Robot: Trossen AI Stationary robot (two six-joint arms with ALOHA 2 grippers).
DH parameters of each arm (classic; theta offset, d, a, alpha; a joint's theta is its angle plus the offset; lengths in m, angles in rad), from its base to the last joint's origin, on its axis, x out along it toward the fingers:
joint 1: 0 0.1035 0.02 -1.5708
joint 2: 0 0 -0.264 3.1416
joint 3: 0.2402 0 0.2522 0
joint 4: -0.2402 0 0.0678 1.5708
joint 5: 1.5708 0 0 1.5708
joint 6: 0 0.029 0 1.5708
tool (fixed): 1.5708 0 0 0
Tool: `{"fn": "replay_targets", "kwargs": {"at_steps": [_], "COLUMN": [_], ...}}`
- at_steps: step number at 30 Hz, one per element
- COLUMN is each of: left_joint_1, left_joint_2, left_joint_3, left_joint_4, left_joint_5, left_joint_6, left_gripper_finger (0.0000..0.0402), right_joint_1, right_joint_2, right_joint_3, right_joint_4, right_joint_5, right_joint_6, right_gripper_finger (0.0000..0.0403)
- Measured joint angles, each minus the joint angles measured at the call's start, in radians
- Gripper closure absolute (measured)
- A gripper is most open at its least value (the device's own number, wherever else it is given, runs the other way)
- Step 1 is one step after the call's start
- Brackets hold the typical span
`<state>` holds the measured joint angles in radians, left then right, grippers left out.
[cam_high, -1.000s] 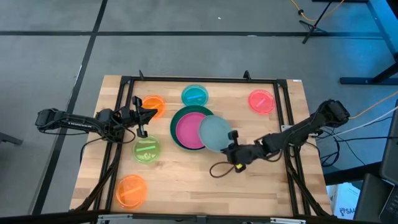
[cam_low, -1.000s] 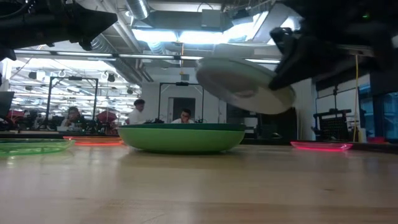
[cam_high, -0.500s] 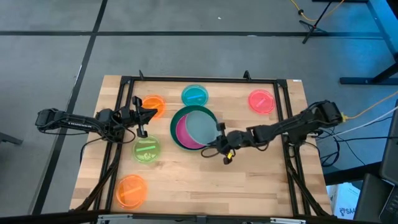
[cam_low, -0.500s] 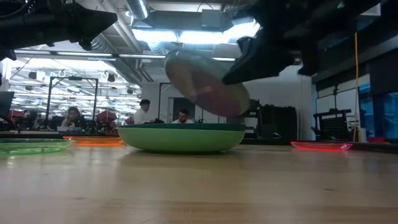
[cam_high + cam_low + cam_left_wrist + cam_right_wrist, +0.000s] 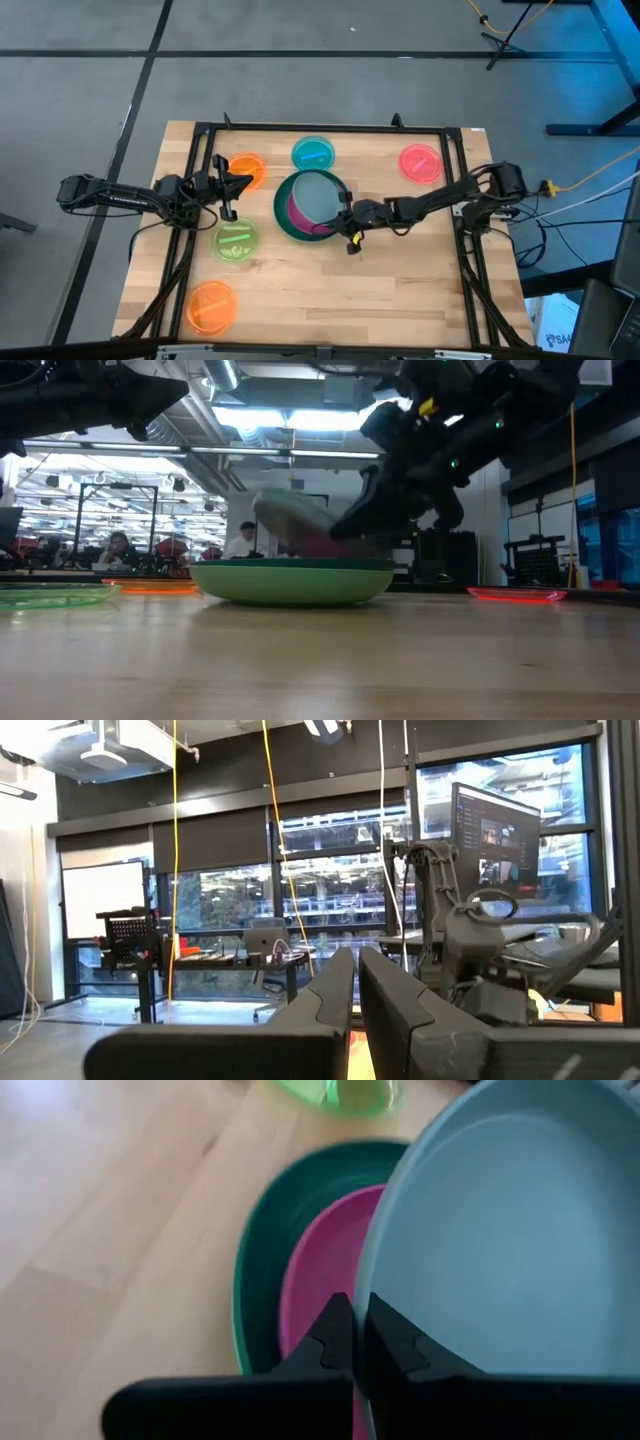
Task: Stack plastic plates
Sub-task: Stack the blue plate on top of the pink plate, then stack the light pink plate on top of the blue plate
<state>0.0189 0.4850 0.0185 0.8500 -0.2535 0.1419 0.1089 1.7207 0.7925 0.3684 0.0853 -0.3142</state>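
Your right end effector (image 5: 346,213) is clamped on the rim of the grey-blue plate (image 5: 318,199), holding it tilted over the magenta plate (image 5: 298,213), which lies inside the dark green plate (image 5: 283,216) at the middle of the bench (image 5: 400,290). From the low view the grey-blue plate (image 5: 290,515) slopes down toward the gripped edge and seems to touch the stack there, though you can't be sure of contact. Nearest the front edge you have an orange plate (image 5: 211,306) lying alone; farther in, the lime plate (image 5: 235,241) sits just left of the stack. Your left end effector (image 5: 232,190) hovers between the lime plate and the second orange plate (image 5: 246,170), its fingers pressed together with nothing between them. Along the far side, the blue plate (image 5: 313,153) lies just behind the stack and the pink plate (image 5: 420,162) well off to the right
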Motion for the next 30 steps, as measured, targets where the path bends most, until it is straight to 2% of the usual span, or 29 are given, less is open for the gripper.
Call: {"fn": "replay_targets", "kwargs": {"at_steps": [7,18,23,30], "left_joint_1": [0.0,0.0,0.0,0.0], "left_joint_2": [0.0,0.0,0.0,0.0], "left_joint_3": [0.0,0.0,0.0,0.0], "left_joint_4": [0.0,0.001,0.004,0.005], "left_joint_5": [0.0,0.0,0.0,0.0], "left_joint_6": [0.0,-0.001,-0.001,-0.001], "left_gripper_finger": [0.0388,0.0388,0.0388,0.0388], "right_joint_1": [0.002,0.003,0.01,0.009], "right_joint_2": [0.018,0.004,-0.092,-0.294], "right_joint_3": [0.0,-0.001,0.0,0.0], "right_joint_4": [0.001,-0.015,-0.091,-0.357], "right_joint_5": [0.001,0.041,0.084,0.098], "right_joint_6": [0.005,0.041,0.102,0.157], "right_gripper_finger": [0.039,0.0293,0.0284,0.0283]}}
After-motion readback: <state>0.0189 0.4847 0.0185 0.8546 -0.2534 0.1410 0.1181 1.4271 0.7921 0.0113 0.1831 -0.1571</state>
